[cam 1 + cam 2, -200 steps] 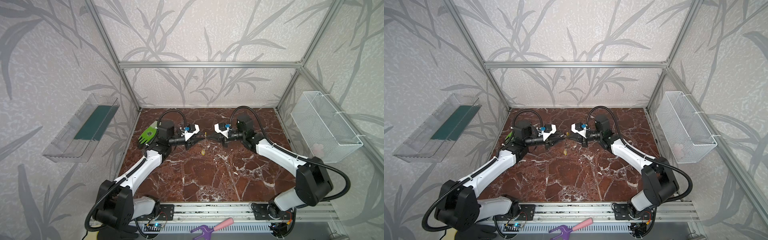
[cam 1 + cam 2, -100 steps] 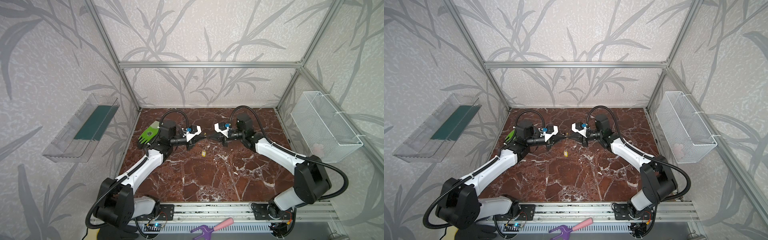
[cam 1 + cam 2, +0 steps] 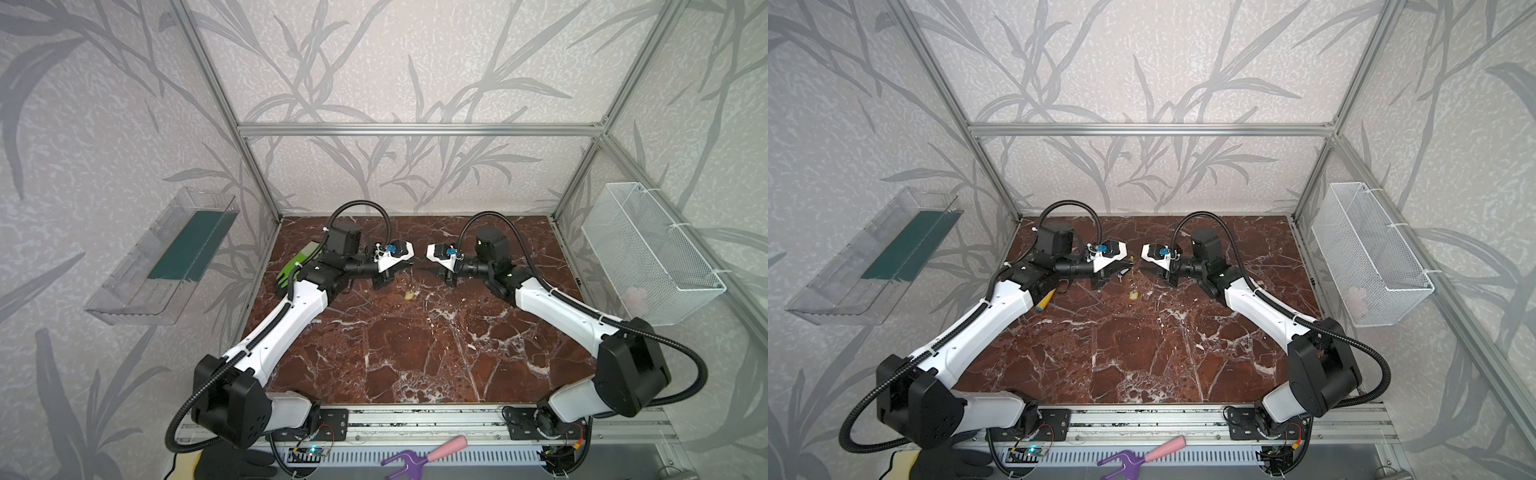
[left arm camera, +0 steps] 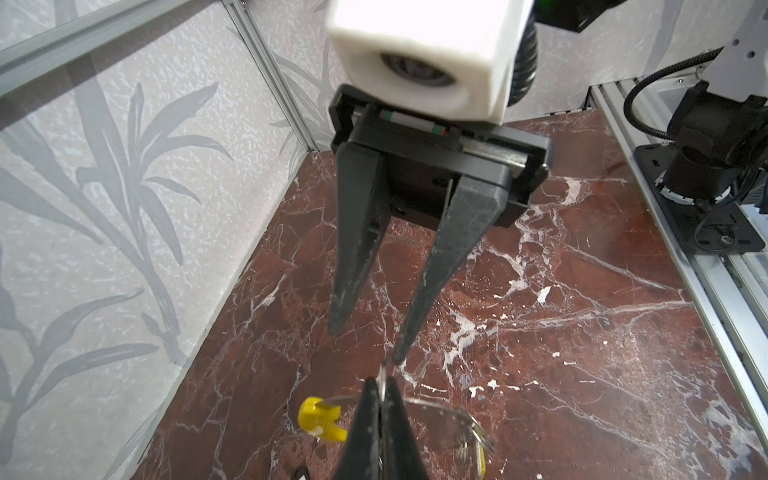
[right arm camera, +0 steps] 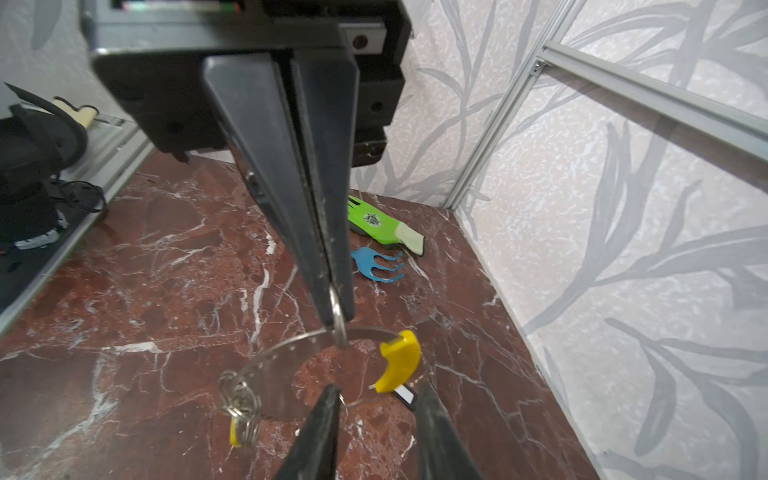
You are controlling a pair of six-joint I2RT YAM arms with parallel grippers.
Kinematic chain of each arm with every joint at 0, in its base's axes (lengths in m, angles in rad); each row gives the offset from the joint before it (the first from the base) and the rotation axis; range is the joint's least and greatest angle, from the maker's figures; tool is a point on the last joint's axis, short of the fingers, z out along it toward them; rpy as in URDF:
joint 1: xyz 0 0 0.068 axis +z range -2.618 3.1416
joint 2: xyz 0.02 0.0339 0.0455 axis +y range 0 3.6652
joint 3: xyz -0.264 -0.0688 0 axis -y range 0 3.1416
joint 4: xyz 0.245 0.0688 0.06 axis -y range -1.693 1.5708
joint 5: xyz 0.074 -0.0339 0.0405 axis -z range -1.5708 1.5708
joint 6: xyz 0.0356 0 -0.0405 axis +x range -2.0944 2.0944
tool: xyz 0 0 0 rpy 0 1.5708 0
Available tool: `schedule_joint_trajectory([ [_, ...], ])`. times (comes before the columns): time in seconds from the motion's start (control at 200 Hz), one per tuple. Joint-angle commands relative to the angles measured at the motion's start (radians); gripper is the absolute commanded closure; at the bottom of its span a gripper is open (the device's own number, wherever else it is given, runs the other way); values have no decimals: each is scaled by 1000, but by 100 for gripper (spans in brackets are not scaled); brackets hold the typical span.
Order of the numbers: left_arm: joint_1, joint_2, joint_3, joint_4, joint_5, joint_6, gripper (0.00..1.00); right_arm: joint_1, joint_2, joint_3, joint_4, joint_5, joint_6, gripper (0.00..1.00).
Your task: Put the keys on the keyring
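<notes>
The keyring, a thin grey loop with a yellow curved segment, hangs above the marble floor. My left gripper is shut on its top edge, also seen in its own view. A key with a yellow tag hangs from split rings on the loop, and its tag dangles low in both top views. A small black fob shows behind the yellow segment; I cannot tell whether it is on the loop. My right gripper stands open just in front of the loop, touching nothing.
A green glove and a blue toy rake lie on the floor near the back left corner. A white wire basket hangs on the right wall and a clear tray on the left wall.
My left gripper has shut on the keyring. My right gripper has opened, let go of it and hardly moved.
</notes>
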Motion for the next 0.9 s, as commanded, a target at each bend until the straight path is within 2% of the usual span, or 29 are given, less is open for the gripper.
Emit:
schedule_joint_trajectory([
  [0.0, -18, 23, 77, -180, -74, 82, 100, 36, -41, -7, -6, 99, -77, 68],
  [0.07, -25, 35, 109, -217, -94, 82, 100, 51, -46, -14, 12, 116, -89, 69],
  [0.365, -43, 49, 149, -259, -148, 80, 100, 55, -49, -35, 46, 44, -75, 76],
  [0.895, -71, 42, 137, -229, -156, 93, 100, 62, -18, -16, 41, -3, -36, 85],
])
